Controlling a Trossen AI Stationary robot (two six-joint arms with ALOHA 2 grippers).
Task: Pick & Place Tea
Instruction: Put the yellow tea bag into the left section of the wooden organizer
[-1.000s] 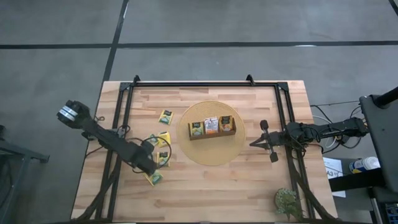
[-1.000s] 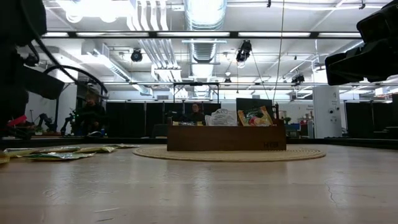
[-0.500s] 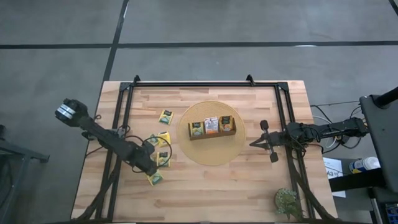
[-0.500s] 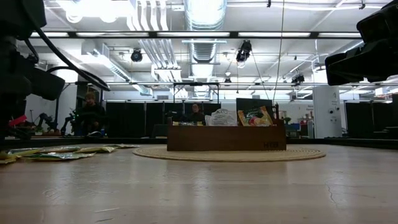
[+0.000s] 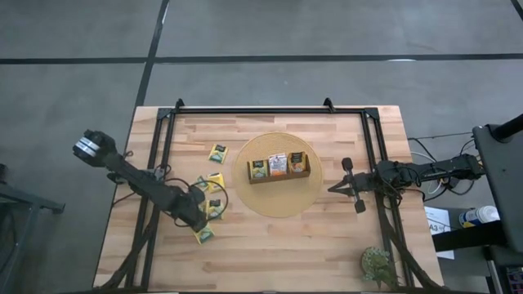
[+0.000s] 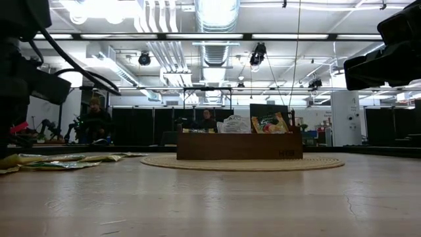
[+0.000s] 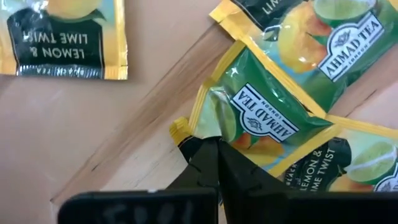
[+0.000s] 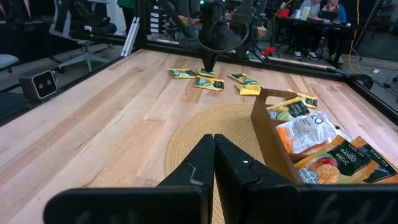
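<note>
My left pincer (image 5: pixel 198 214) is down on the wooden table (image 5: pixel 270 253), at the loose tea packets (image 5: pixel 214 196) on the left side. Its fingers (image 7: pixel 208 163) are pressed together on the yellow corner of one yellow-green packet (image 7: pixel 261 115), which lies flat among the others; two more packets touch it or overlap it, and another packet (image 7: pixel 65 37) lies apart from it. In the high view one packet (image 5: pixel 218 153) lies alone, farther toward the back of the table, and one packet (image 5: pixel 203 234) lies nearer to the front edge.

In the middle stands a round woven mat (image 5: pixel 278 204). On it sits the brown wooden tray (image 5: pixel 279 167), and each of its three compartments holds packets standing up: a green one, a white and orange one, and an orange one.

My right pincer (image 5: pixel 333 189) waits at the right side, just beside the mat, with its fingers (image 8: pixel 214 163) closed together on nothing. A small green plant (image 5: pixel 377 265) stands at the front right corner of the table.
</note>
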